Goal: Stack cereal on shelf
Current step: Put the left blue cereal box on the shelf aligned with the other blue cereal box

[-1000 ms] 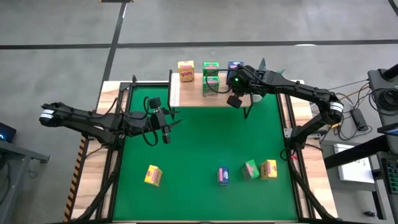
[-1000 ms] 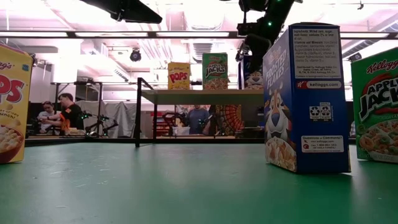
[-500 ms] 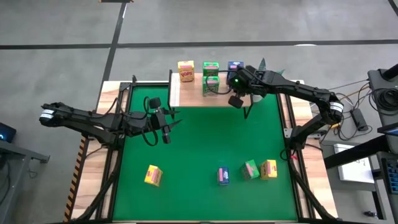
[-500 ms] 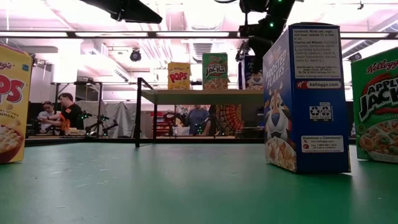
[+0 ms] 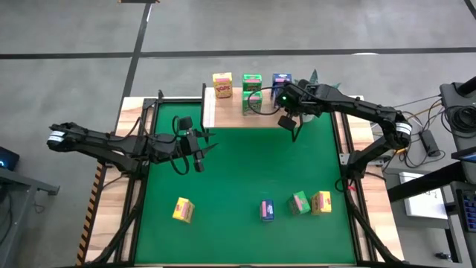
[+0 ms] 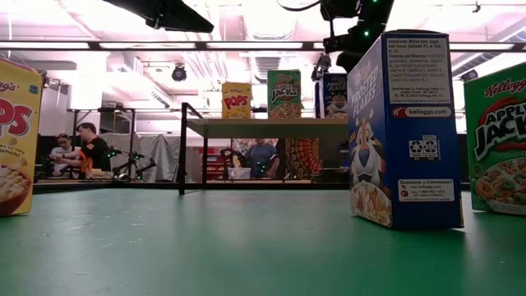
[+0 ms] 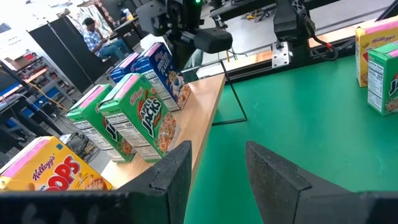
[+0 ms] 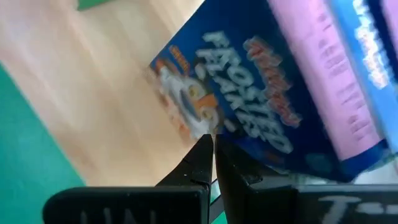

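Observation:
The shelf (image 5: 245,112) stands at the table's far edge. On it stand one yellow box (image 5: 222,84), two green boxes (image 5: 251,93) and blue boxes (image 5: 280,80). In the left wrist view they stand in a row: yellow (image 7: 59,171), green (image 7: 146,118), blue (image 7: 165,62). My right gripper (image 8: 213,146) is shut and hangs just over the shelf's right end (image 5: 287,120), next to a blue Frosted Flakes box (image 8: 249,118). My left gripper (image 7: 217,168) is open and hovers over the table's left middle (image 5: 199,154). A yellow (image 5: 183,210), a blue (image 5: 267,210), a green (image 5: 300,202) and another yellow box (image 5: 321,202) stand on the green mat.
A spiky green plant (image 5: 312,77) stands behind the shelf's right end. Black frame rails (image 5: 141,171) border the mat. In the low view the near boxes, yellow (image 6: 16,136), blue (image 6: 407,131) and green (image 6: 497,140), loom large. People sit in the room beyond.
My right gripper has moved a little toward the table's right edge, away from the shelf's boxes. In the low view the arm no longer covers the blue box on the shelf, which stands upright.

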Robot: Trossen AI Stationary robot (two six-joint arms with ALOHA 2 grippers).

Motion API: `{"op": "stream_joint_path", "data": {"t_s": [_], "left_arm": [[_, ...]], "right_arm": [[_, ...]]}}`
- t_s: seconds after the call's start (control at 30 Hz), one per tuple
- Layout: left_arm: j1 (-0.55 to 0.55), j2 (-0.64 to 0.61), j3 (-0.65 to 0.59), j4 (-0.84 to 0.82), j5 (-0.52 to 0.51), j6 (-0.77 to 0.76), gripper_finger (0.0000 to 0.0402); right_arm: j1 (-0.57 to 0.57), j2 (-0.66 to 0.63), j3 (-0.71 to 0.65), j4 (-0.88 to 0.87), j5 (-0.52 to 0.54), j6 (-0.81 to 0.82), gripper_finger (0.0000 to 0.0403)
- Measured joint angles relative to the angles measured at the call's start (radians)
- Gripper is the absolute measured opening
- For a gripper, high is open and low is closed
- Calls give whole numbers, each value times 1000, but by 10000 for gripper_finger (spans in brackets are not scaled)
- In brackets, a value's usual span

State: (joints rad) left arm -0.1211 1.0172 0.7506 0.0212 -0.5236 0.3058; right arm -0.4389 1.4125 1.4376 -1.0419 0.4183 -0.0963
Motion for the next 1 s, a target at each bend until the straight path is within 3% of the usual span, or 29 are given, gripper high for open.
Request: {"op": "stream_joint_path", "data": {"t_s": [0.2, 0.57, 1.0], "left_arm": [[0, 0, 0, -1, 0, 0, 133], [0, 0, 0, -15, 0, 0, 133], [0, 0, 0, -14, 0, 7, 133]], "right_arm": [[-2, 2, -2, 41, 0, -27, 9], [-12, -63, -2, -125, 2, 50, 9], [-82, -68, -2, 31, 20, -57, 9]]}}
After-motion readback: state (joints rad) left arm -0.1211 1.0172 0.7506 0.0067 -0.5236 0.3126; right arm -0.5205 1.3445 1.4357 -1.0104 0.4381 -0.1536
